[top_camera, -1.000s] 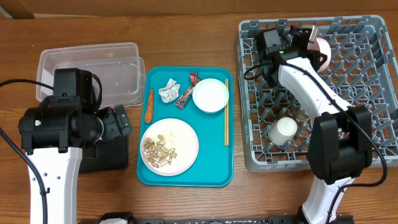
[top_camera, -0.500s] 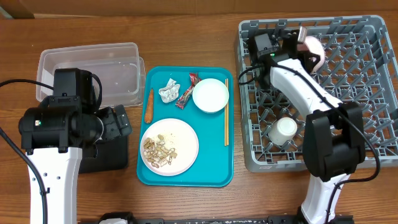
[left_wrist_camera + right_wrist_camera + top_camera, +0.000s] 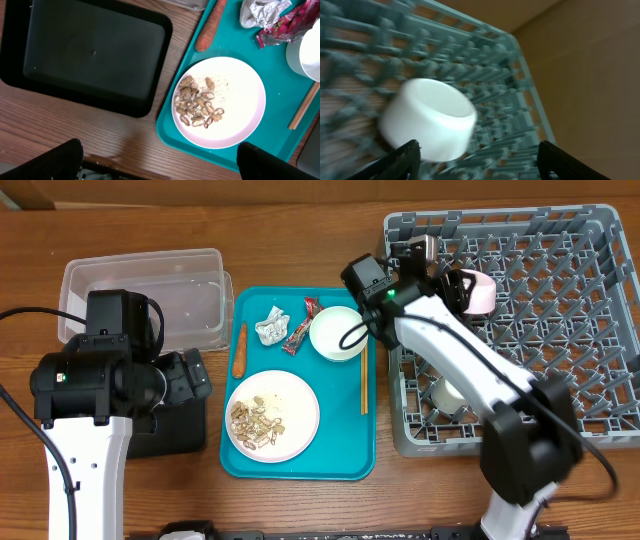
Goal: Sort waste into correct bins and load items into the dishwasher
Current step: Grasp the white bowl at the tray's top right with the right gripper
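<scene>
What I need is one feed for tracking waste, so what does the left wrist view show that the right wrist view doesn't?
Only left wrist: black tray, teal tray, plate of food scraps, carrot stick, wrapper, paper ball, chopsticks. Only right wrist: bowl on its side in the grey rack. Both: wooden table, and open fingers: left end effector, right end effector.

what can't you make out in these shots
Overhead: black tray mostly under the left arm; cup in the rack half under the right arm.
Left wrist: bowl on the teal tray and chopsticks cut off by the right edge.
Right wrist: motion blur; how the rack bowl rests is unclear.
</scene>
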Controlling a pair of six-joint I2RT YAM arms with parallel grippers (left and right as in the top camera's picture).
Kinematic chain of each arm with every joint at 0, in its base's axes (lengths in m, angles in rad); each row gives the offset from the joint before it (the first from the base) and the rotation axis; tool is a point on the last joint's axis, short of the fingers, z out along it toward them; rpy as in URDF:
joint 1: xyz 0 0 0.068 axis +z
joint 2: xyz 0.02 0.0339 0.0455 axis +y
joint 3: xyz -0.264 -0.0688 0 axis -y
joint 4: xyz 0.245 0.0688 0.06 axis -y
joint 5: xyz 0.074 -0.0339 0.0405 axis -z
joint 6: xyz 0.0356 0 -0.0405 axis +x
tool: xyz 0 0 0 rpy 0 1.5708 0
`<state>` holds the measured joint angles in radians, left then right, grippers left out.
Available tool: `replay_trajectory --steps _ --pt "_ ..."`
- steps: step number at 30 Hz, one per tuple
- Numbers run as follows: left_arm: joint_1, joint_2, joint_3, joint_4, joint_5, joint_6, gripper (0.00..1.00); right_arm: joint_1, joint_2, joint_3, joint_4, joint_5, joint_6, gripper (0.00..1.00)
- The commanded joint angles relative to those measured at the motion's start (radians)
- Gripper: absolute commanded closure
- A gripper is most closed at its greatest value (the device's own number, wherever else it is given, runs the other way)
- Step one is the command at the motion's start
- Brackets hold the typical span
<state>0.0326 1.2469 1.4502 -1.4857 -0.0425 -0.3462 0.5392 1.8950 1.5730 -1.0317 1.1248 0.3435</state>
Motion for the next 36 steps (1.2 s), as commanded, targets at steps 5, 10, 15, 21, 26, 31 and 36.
replay_trajectory --steps 5,10,15,21,26,31,36 --pt "-0.007 0.008 0.005 0.002 -0.017 -0.021 0.00 0.015 -0.143 0.068 0.080 -0.862 -0.001 0.28" --pt "-0.007 0.008 0.005 0.002 -0.017 -0.021 0.00 0.013 -0.106 0.066 0.092 -1.141 0.153 0.31" --pt "-0.007 0.008 0.005 0.002 -0.017 -0.021 0.00 0.014 -0.018 0.051 0.003 -1.143 0.472 0.35" --pt "-0.007 0.008 0.005 0.002 -0.017 -0.021 0.00 0.015 0.076 0.049 -0.021 -1.147 0.549 0.38" --pt "-0.007 0.008 0.005 0.002 -0.017 -0.021 0.00 0.025 0.159 0.048 -0.023 -1.188 0.571 0.46" --pt "-0.007 0.008 0.005 0.002 -0.017 -0.021 0.00 0.024 0.211 0.047 -0.021 -1.194 0.597 0.54" --pt "-0.007 0.008 0.005 0.002 -0.017 -0.021 0.00 0.025 0.211 0.047 -0.020 -1.198 0.601 0.54"
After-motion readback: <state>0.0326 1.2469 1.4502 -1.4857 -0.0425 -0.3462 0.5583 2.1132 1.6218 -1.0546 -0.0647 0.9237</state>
